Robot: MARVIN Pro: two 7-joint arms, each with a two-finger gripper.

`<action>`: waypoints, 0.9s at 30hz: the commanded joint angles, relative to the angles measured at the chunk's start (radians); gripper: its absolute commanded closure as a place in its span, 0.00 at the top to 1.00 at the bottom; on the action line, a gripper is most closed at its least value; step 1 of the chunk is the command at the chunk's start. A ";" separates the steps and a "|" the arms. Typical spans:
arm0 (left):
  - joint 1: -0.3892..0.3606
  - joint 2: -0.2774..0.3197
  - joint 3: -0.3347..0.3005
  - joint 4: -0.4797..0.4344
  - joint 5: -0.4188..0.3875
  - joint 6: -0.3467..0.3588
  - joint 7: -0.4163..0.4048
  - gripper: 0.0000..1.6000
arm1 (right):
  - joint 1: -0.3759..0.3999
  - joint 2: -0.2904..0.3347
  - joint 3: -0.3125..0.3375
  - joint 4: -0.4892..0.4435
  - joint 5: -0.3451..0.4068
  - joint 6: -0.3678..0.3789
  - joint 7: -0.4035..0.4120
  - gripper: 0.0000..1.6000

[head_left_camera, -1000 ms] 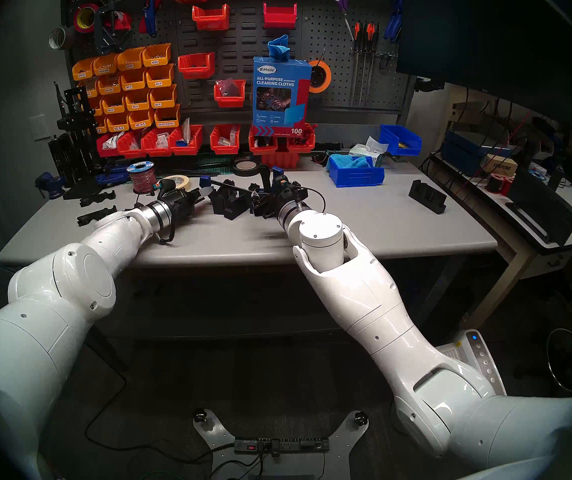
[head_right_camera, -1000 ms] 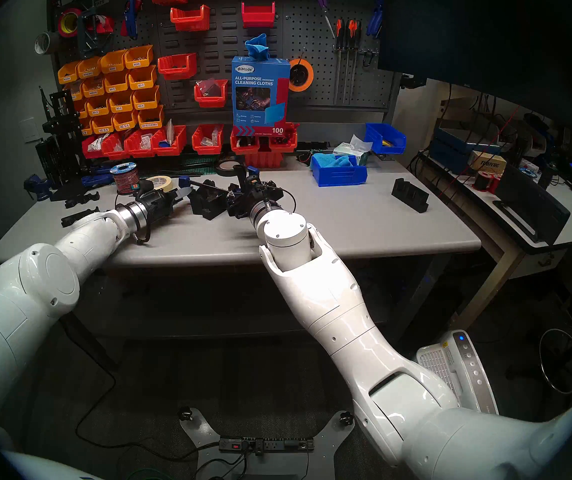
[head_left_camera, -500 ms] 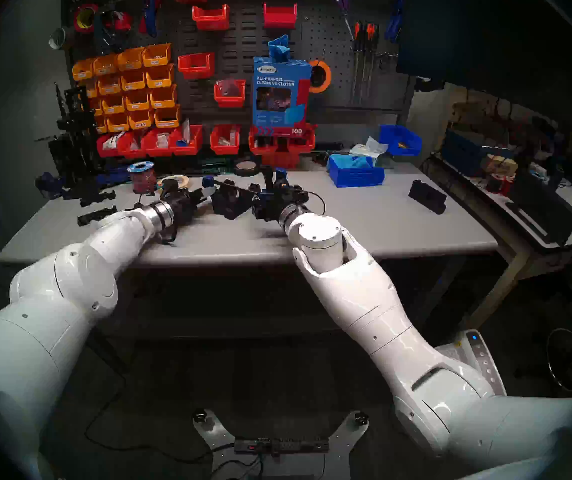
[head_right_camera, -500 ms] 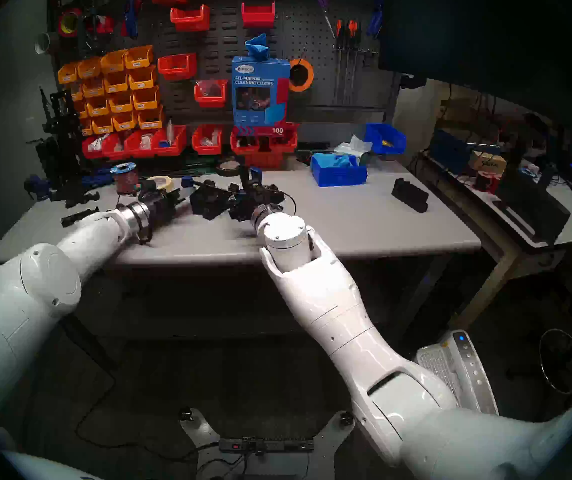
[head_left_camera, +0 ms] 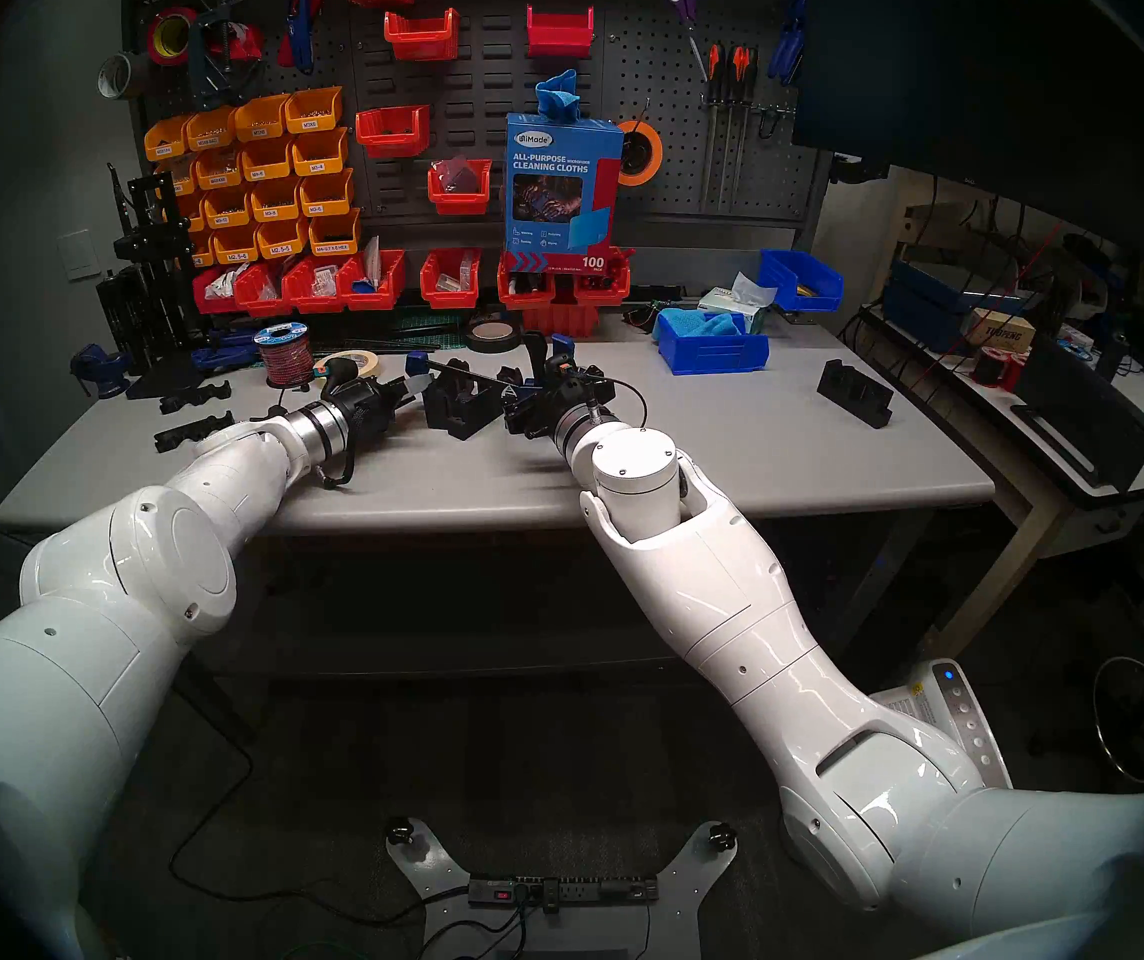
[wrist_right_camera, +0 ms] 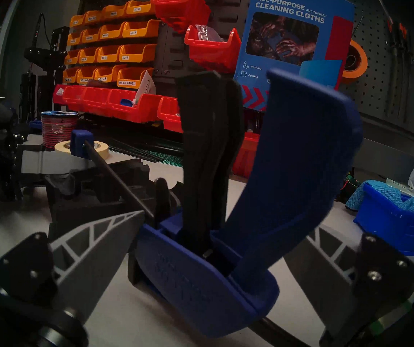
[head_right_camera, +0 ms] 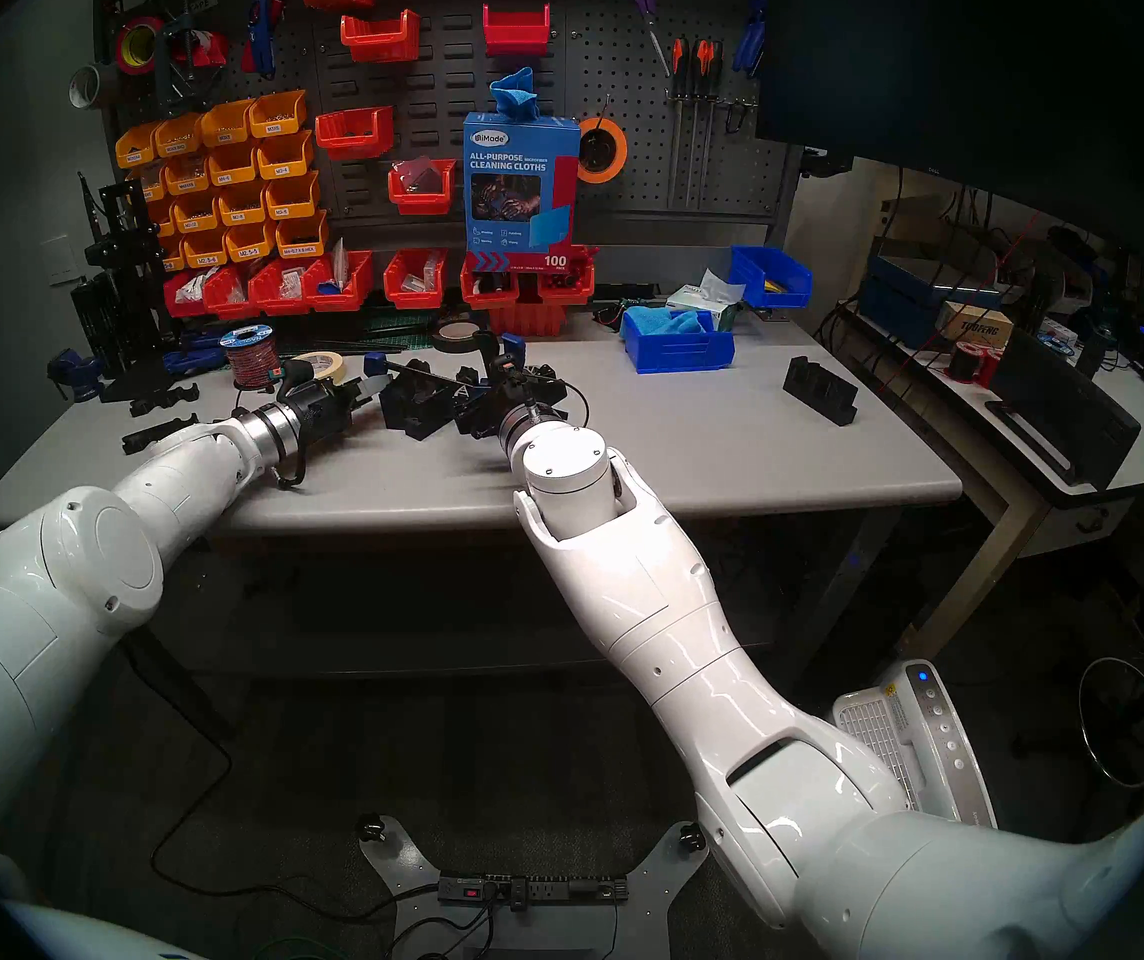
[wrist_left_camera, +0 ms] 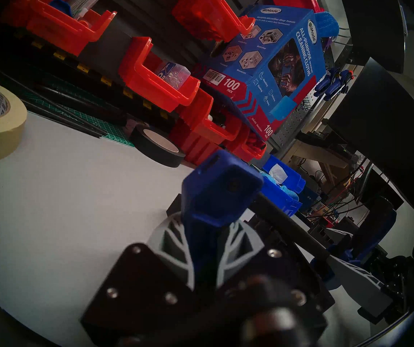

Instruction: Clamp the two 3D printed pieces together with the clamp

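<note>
The clamp (wrist_right_camera: pixel 201 271) is being found laid across the two 3D printed pieces (head_left_camera: pixel 456 406) near the middle of the grey worktop (head_left_camera: pixel 728 446), its thin black bar (wrist_right_camera: pixel 118 178) running over their notched tops. The left end effector (wrist_left_camera: pixel 207 241) is being seen clenched on the blue fixed jaw (wrist_left_camera: pixel 219 188). The right end effector (wrist_right_camera: pixel 216 261) is standing released, its fingers (wrist_right_camera: pixel 95 238) spread either side of the blue sliding body without pressing it. The clamp is being judged rigid and moderately light, its smooth moulded plastic somewhat slippery; the black trigger (wrist_right_camera: pixel 206 143) and curved blue handle (wrist_right_camera: pixel 301 158) are being judged the proper place to squeeze. The prints are being judged stiff, matte, layered and light, hence prone to sliding apart.
</note>
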 commanded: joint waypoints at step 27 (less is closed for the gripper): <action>-0.013 -0.002 -0.008 -0.004 -0.003 -0.002 -0.029 0.00 | 0.055 -0.054 0.012 0.009 -0.035 -0.070 -0.075 1.00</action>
